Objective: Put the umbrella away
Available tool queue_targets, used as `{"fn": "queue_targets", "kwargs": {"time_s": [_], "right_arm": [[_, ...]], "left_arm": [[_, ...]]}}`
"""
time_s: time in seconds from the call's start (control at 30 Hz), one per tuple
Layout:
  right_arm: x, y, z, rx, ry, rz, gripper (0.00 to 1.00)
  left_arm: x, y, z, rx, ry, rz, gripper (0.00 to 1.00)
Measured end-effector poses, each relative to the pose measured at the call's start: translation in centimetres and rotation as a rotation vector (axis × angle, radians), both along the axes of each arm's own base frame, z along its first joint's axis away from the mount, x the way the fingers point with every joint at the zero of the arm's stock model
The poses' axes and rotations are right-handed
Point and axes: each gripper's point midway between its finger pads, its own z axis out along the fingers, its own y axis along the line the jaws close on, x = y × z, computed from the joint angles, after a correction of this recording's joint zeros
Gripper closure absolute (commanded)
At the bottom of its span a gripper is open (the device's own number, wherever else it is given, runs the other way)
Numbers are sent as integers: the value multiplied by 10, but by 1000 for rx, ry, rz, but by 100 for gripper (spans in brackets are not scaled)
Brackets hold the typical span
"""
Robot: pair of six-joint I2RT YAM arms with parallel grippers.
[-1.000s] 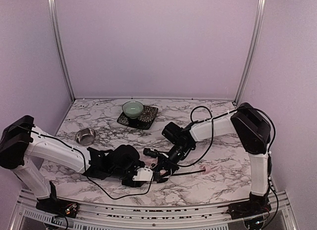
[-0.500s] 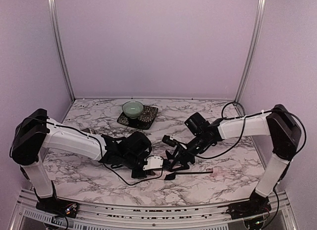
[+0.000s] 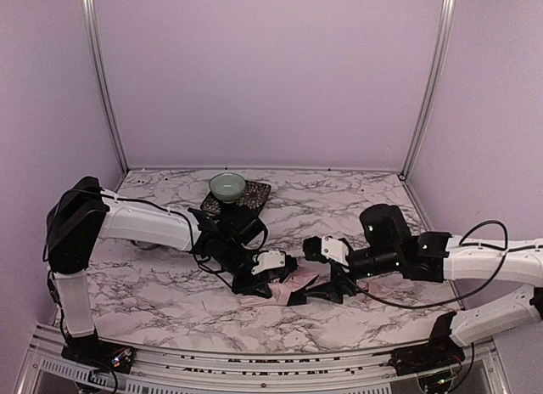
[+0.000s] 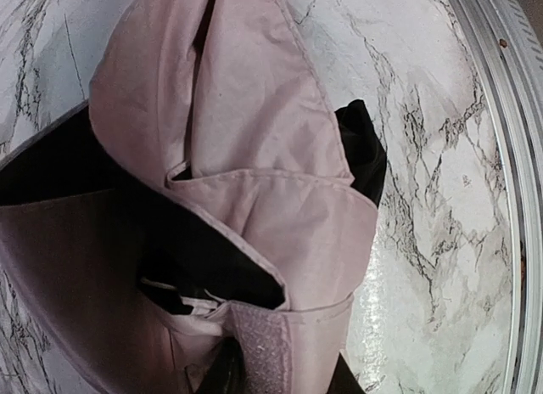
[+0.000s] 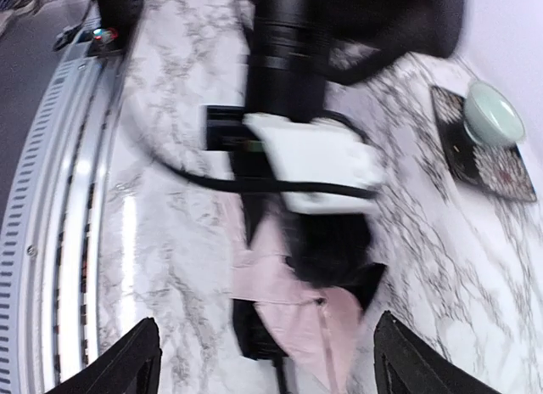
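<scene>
Marble table (image 3: pixel 373 199), top view. Left arm (image 3: pixel 144 224) comes in from 9 o'clock and reaches to the middle front. Right arm (image 3: pixel 484 262) lies low from 3 o'clock, pointing toward 9.

Umbrella (image 3: pixel 288 284) is at about 6 o'clock of table centre, near the front edge, between the two grippers. It lies as crumpled pale pink fabric with black lining showing. Left wrist view is filled with it (image 4: pixel 254 156): pink folds over the black inside, marble to the right. Shaft and handle can't be made out.

Left gripper (image 3: pixel 254 282) sits at the umbrella's 9 o'clock edge, on the fabric. In the wrist view its dark fingers (image 4: pixel 225 377) just show at the bottom edge, close together, with the rough pink strap (image 4: pixel 259 351) pinched between them. So it is closed on umbrella fabric.

Right gripper (image 3: pixel 327 289) is at the umbrella's 3 o'clock, just beside it. Its wrist view is blurred, with fingers spread wide at the bottom corners and nothing between them (image 5: pixel 267 319). The umbrella (image 5: pixel 288 301) lies ahead of the tips.

Dark mat (image 3: pixel 253 203) is at 11 o'clock of the umbrella, well apart. Green bowl (image 3: pixel 227 186) sits on its left part.
</scene>
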Motion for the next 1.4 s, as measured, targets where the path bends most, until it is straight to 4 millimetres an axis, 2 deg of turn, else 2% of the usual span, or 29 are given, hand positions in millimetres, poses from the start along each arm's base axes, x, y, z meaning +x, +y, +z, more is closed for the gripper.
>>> {"fn": "queue_targets", "kwargs": {"time_s": [0.1, 0.17, 0.23, 0.3, 0.33, 0.47, 0.6, 0.67, 0.8, 0.93, 1.0, 1.07, 1.17, 1.27, 1.3, 1.33, 1.4], "right_arm": [[-41, 10, -6, 7, -119, 125, 16], [-49, 13, -16, -17, -173, 147, 16], [-47, 15, -30, -68, -218, 137, 13], [-42, 18, -41, -110, -250, 124, 4], [-37, 18, -49, -140, -267, 109, 2], [-25, 22, -82, -252, -314, 95, 1], [-17, 28, -104, -327, -347, 97, 6], [-10, 30, -112, -363, -366, 87, 12], [2, 37, -117, -401, -397, 58, 46], [3, 41, -126, -433, -383, 53, 60], [4, 44, -127, -440, -377, 52, 64], [4, 46, -128, -442, -364, 48, 71], [3, 47, -128, -446, -349, 48, 77], [3, 49, -127, -441, -318, 45, 82], [3, 51, -126, -440, -301, 44, 86], [3, 53, -126, -437, -282, 46, 100], [3, 54, -126, -438, -248, 47, 100]], "left_arm": [[0, 0, 0, -3, 52, 7, 81], [-1, 1, -1, -4, 82, 12, 82], [-3, 1, -1, -5, 110, 12, 82], [-6, 0, -2, -5, 140, 10, 82], [-8, 0, -2, -6, 158, 8, 82], [-12, -1, -2, -10, 222, 8, 82], [-15, 0, -1, -16, 277, 12, 83], [-17, 0, -1, -17, 301, 12, 83], [-21, 2, -1, -11, 351, 11, 84], [-21, 5, -2, -2, 391, 30, 82], [-20, 7, -1, 1, 408, 40, 70], [-18, 8, 0, 0, 420, 48, 49], [-17, 9, 0, 7, 449, 77, 33], [-15, 12, 6, -23, 424, 117, 21], [-13, 16, 9, -36, 399, 138, 20], [-9, 24, 11, -48, 363, 169, 19], [2, 44, 16, -68, 270, 244, 19]]}}
